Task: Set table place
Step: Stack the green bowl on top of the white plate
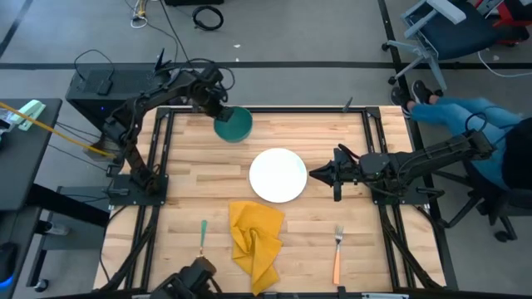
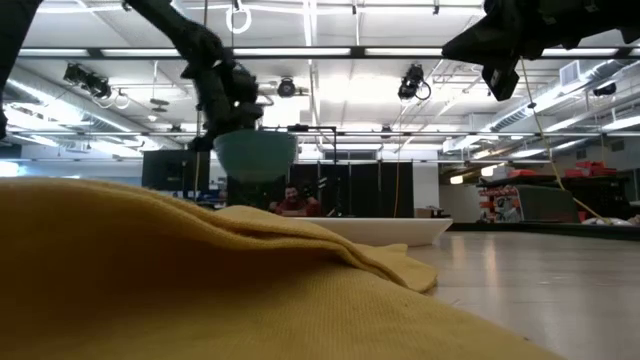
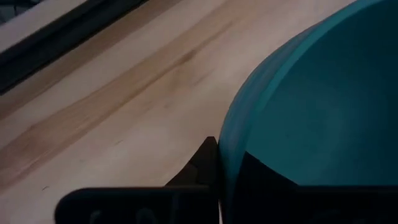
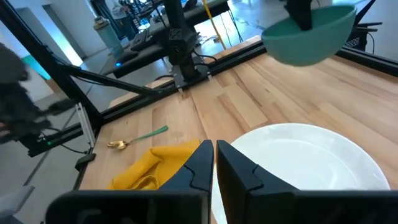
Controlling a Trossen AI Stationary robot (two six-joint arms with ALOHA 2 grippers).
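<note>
A teal bowl (image 1: 234,124) hangs in the air over the table's (image 1: 332,133) far part, held by my left gripper (image 1: 214,106); it also shows in the low view (image 2: 256,152) and the right wrist view (image 4: 308,34). A white plate (image 1: 278,174) lies flat at the table's middle. My right gripper (image 1: 320,174) is shut, hovers just right of the plate's rim (image 4: 298,146) and touches nothing. Near the near edge lie a crumpled yellow napkin (image 1: 256,241), a green-handled spoon (image 1: 202,235) to its left and an orange-handled fork (image 1: 337,253) to its right. My left gripper is shut on the teal bowl's rim (image 3: 227,143) at its far-left side. One finger (image 3: 200,163) is outside the wall and the other (image 3: 267,177) inside the hollow. The fingers come from above, pointing down. The bowl hangs below them, lifted clear of the table, roughly upright.
Black rails (image 1: 163,158) run along the table's left and right sides where the arm bases stand. A person in blue (image 1: 465,116) sits beyond the table's right far corner. Bare wood lies between the plate and the left rail.
</note>
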